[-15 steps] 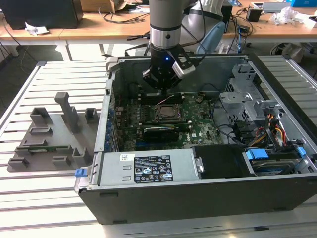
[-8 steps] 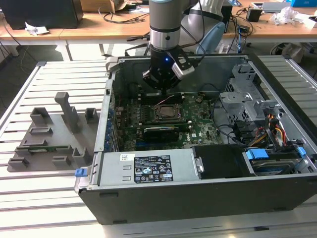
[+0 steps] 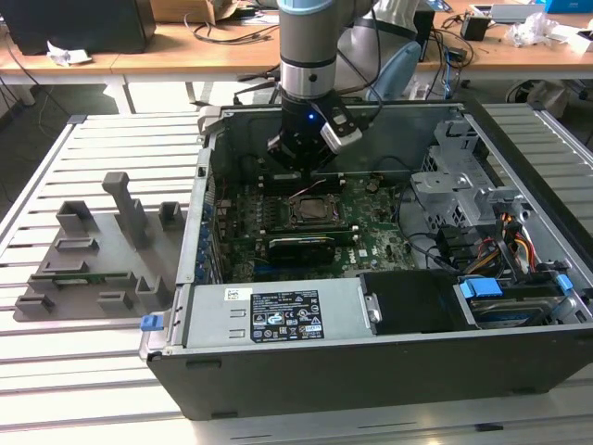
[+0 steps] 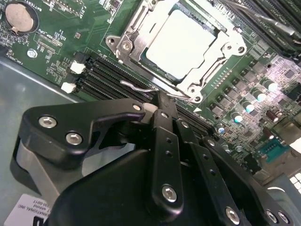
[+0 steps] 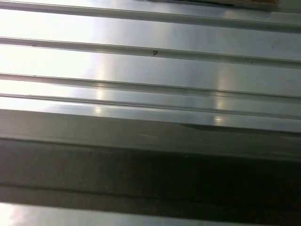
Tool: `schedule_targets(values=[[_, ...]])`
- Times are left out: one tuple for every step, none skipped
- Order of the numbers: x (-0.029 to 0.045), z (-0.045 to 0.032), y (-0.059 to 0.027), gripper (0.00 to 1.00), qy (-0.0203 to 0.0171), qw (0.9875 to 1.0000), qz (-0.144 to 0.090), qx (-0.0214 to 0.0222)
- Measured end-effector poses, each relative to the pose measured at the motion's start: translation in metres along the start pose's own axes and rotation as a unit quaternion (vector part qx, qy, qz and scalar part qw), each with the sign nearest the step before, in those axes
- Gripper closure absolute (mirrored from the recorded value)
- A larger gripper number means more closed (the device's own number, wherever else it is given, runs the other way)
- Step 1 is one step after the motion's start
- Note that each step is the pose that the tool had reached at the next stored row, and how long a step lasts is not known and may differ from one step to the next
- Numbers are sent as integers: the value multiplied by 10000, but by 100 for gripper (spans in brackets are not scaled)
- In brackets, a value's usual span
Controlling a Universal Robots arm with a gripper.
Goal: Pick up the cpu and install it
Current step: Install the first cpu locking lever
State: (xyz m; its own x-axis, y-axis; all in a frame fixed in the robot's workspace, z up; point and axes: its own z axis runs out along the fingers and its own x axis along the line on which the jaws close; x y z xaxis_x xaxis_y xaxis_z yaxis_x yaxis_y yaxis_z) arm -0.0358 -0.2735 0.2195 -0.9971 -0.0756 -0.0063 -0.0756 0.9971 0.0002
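The cpu (image 4: 181, 44), a silvery square chip, lies flat in the motherboard socket inside its metal retention frame (image 4: 214, 66). In the exterior view the cpu (image 3: 310, 209) sits mid-board in the open computer case. My gripper (image 4: 159, 100) is shut, with its black fingertips pressed together just beside the socket, right at the end of the thin wire socket lever (image 4: 136, 86). The lever is not pinched between the tips. From outside, the gripper (image 3: 301, 174) hangs low over the board, just behind the socket.
A grey plastic holder tray (image 3: 93, 255) with upright blocks lies on the slatted table at the exterior view's left. Inside the case (image 3: 371, 380) are a black expansion card (image 3: 301, 247), a power supply (image 3: 269, 315), a drive cage (image 3: 454, 181) and cables (image 3: 519, 250).
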Motion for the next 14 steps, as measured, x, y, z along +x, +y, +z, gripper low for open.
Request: schedule_targets(values=[[0,7,0,89,0,10000,0,0],[-1,16,0,89,0,10000,0,1],[-2,24,0,89,0,10000,0,2],[-4,34,0,89,0,10000,1,5],[-7,44,0,89,0,10000,0,7],[-14,57,-1,89,1,10000,0,12],[-29,75,-3,89,2,10000,1,19],[-45,90,-4,89,3,10000,1,23],[-55,98,-4,89,3,10000,0,26],[-71,110,-6,89,4,10000,0,32],[-79,118,-6,89,4,10000,0,35],[-84,123,-6,89,4,10000,0,37],[-88,128,-7,89,4,10000,0,39],[-93,133,-7,89,5,10000,0,42]])
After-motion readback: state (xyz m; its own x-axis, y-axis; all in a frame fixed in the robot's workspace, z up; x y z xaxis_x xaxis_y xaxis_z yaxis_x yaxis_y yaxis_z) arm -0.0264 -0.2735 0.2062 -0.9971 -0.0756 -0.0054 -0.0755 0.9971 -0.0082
